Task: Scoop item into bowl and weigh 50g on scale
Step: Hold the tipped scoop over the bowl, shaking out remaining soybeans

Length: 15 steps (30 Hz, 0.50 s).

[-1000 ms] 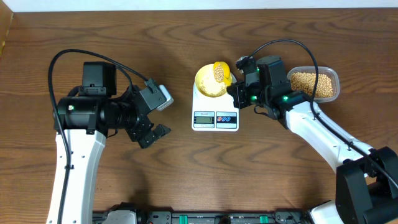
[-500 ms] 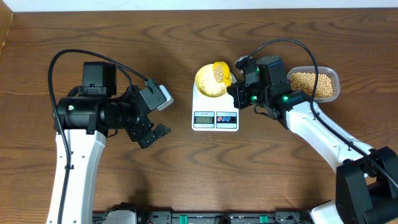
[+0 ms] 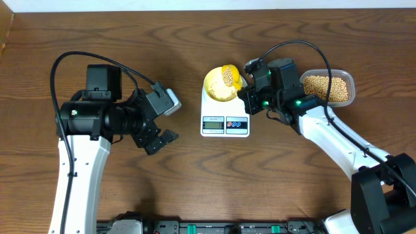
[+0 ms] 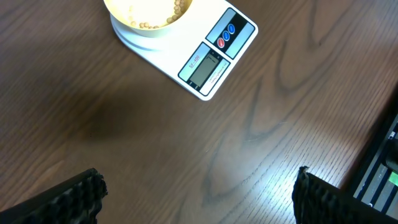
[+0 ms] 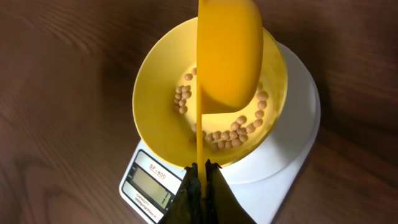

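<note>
The pale-yellow bowl (image 3: 216, 89) sits on the white scale (image 3: 225, 122) at the table's middle. A thin layer of beans (image 5: 233, 134) lies in the bowl (image 5: 155, 81). My right gripper (image 3: 246, 89) is shut on the handle of a yellow measuring spoon (image 3: 229, 75), which hangs over the bowl's right side with beans in it. In the right wrist view I see the spoon (image 5: 230, 56) from its underside, with the gripper (image 5: 202, 171) clamped on the thin handle. My left gripper (image 3: 168, 121) hovers open and empty over bare table left of the scale (image 4: 211, 59).
A clear rectangular tub (image 3: 329, 88) of beans stands at the right, behind my right arm. The scale's display (image 5: 148, 182) faces the table's front edge. Dark equipment (image 4: 382, 168) lines that front edge.
</note>
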### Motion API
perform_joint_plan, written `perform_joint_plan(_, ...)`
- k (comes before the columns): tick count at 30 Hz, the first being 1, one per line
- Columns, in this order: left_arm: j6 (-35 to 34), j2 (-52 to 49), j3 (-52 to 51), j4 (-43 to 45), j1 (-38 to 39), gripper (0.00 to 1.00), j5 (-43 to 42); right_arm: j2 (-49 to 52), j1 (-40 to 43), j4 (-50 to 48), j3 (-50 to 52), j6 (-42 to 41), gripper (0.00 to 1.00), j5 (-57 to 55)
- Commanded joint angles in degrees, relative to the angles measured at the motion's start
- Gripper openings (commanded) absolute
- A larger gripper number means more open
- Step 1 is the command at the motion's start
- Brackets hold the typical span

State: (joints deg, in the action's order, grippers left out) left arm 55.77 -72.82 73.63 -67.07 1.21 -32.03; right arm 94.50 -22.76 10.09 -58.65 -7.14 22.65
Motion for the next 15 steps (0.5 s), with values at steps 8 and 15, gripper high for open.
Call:
perform_joint_plan(8,0.55,-0.15,0.31,-0.17,-0.28,0.98,-0.48,0.46,-0.59,1.51,-0.13,6.64,0.01,-0.07)
perform_joint_plan(15,0.55,-0.15,0.33,-0.17,-0.28,0.98,-0.48,0.46,-0.59,1.73,-0.13,8.57,0.01,-0.07)
